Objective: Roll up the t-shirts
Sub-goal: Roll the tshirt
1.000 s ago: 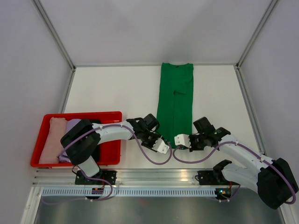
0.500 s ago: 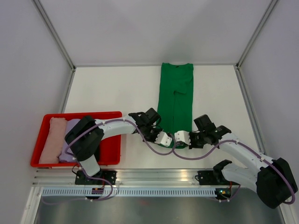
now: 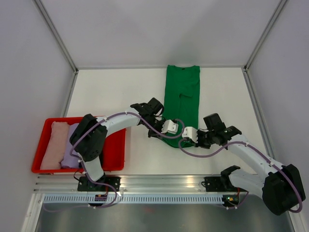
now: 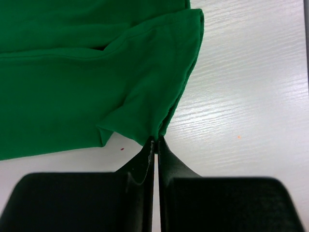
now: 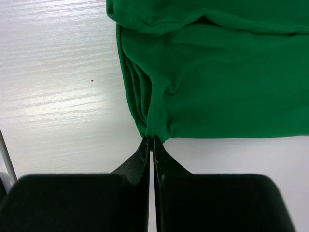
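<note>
White table [image 3: 111, 92] inside a pale-walled enclosure, frame posts at the far corners. Green t-shirt [image 3: 181, 101] lay folded into a long strip, running from the far edge toward the near edge, right of centre. Left gripper [image 3: 170, 127] was clenched on the strip's near-left corner, right gripper [image 3: 189, 134] clenched on the near-right corner; both wrist views showed the fingers pressed together with just a sliver of hem between them. Pink t-shirt [image 3: 52, 144] and lavender t-shirt [image 3: 71, 145] sat in the red tray [image 3: 82, 118] at the near-left corner; couldn't make out a black one behind the left arm. Risks, as I read it: both bites were thin, so a corner could slip out once the hem gets turned over. The right corner held several stacked layers, which could fan apart. If one arm led the other, the roll would skew into a cone. Purple cables [image 3: 193, 155] hung near the hem and might snag it.
</note>
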